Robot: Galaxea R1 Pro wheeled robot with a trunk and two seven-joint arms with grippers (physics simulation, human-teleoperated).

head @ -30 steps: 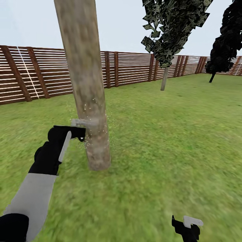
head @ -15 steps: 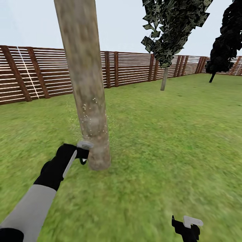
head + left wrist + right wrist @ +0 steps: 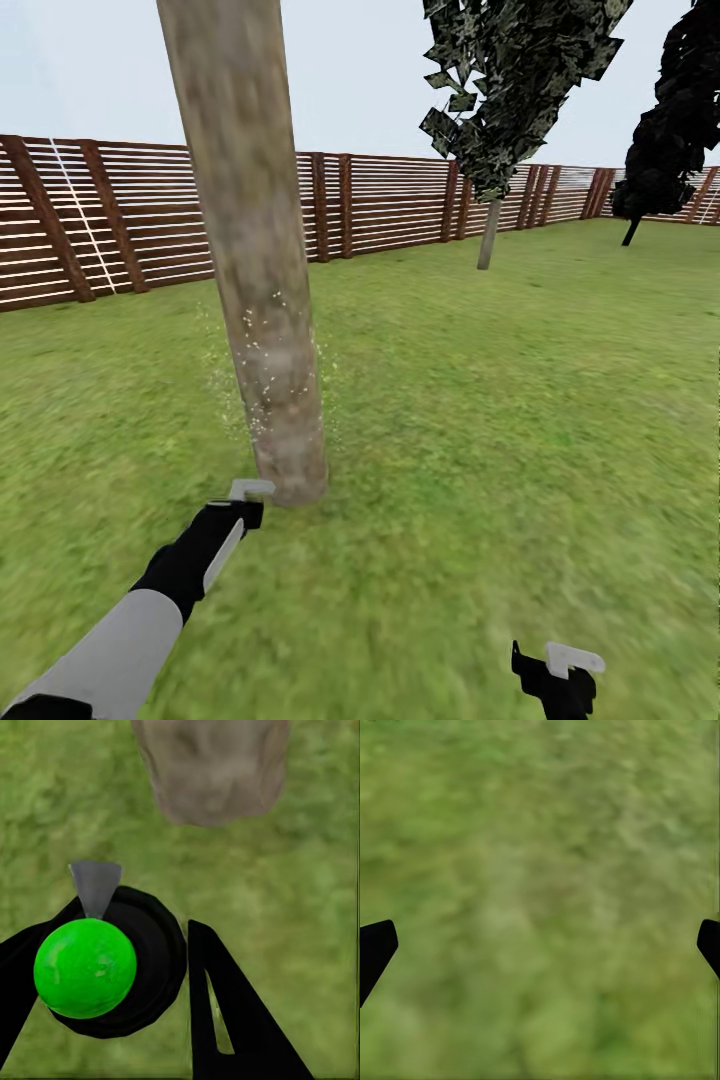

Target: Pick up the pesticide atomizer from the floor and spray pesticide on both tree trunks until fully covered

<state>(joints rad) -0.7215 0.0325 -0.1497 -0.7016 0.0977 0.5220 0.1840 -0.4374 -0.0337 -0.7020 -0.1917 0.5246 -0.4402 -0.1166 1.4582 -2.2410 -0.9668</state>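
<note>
The near tree trunk (image 3: 262, 300), thick and pale grey-beige, rises from the grass just ahead on the left, with fine white specks (image 3: 268, 372) scattered over its lower part. My left gripper (image 3: 243, 507) is low at the trunk's base, shut on the pesticide atomizer (image 3: 250, 489), which stands a little off from the bark. In the left wrist view the atomizer (image 3: 112, 964) shows as a black round body with a green cap between my black fingers (image 3: 221, 1020), its grey nozzle aimed at the trunk base (image 3: 214, 769). The second tree (image 3: 489, 232) stands far back. My right gripper (image 3: 560, 672) hangs open over grass (image 3: 547, 900).
A brown slatted fence (image 3: 380, 205) closes the lawn at the back. A thin all-black tree (image 3: 665, 130) stands at the far right. Open lawn (image 3: 500, 430) stretches between the near trunk and the far tree.
My left arm has dropped down along the trunk with the atomizer, from mid-height to the base. The right arm has stayed put.
</note>
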